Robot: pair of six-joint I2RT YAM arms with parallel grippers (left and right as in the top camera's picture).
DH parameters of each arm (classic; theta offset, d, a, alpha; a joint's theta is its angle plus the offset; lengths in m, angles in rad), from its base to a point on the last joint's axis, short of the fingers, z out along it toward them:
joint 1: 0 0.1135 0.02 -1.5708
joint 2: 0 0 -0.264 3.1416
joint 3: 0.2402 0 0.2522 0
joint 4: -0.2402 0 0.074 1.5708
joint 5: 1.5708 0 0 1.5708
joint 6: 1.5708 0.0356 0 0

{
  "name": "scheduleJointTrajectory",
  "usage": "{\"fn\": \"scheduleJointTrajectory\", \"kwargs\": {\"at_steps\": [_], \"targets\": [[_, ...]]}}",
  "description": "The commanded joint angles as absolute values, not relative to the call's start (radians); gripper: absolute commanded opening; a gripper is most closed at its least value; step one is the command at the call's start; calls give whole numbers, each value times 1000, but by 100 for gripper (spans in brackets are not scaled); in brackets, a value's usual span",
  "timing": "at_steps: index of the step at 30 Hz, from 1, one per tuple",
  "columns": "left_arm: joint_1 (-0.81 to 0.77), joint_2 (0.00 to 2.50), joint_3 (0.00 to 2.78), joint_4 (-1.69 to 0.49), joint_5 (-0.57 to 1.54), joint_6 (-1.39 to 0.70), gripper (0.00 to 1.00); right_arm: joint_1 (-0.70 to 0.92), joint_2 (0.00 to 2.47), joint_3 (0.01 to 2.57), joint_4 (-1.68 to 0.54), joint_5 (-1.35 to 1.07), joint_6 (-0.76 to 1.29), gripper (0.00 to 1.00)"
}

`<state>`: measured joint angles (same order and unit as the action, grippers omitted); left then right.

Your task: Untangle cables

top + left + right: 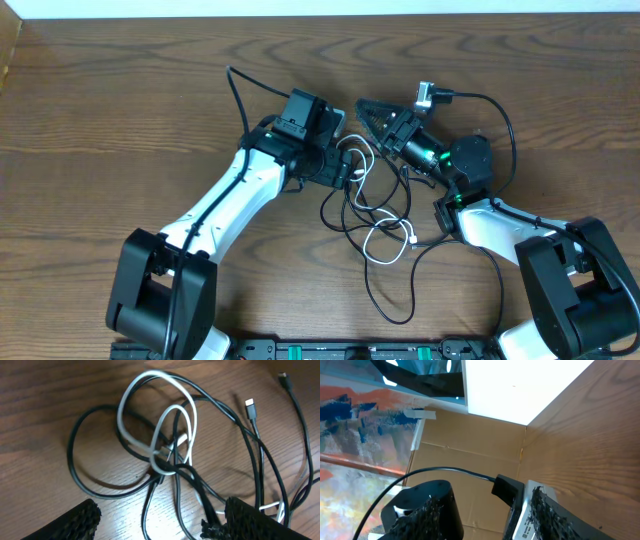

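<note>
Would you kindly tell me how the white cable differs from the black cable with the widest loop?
Colour: the white cable is pale, the black cable dark. Shape: the white cable folds into narrow loops at the middle of the tangle, while the black cable sweeps one wide loop out to the side. Both are thin, lie on the wooden table and cross in the same knot.

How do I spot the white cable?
On the wooden table, find the tangle of thin cables between the left arm and the right arm. The white cable loops through its middle; the others around it are dark.
</note>
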<state>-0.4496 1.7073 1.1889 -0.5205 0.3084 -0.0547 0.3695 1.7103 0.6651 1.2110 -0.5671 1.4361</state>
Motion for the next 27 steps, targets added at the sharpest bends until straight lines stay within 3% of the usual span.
{"fn": "scheduleJointTrajectory", "kwargs": {"at_steps": [1,7,14,22,27], "targets": [[-458,1711,1195,-517,302,-46,80,365,1708,670,1215,-555,1443,57],[-458,1711,1195,-520,302,-46,80,360,1708,669,1185,-560,1442,58],[-457,1711,1195,-522,257,-38,80,360,1708,669,900,-552,1391,59],[-445,1711,1195,-568,-36,-40,80,362,1708,669,765,-567,1390,68],[-403,1711,1195,-597,-83,-65,80,366,1708,669,680,-546,1390,77]]}}
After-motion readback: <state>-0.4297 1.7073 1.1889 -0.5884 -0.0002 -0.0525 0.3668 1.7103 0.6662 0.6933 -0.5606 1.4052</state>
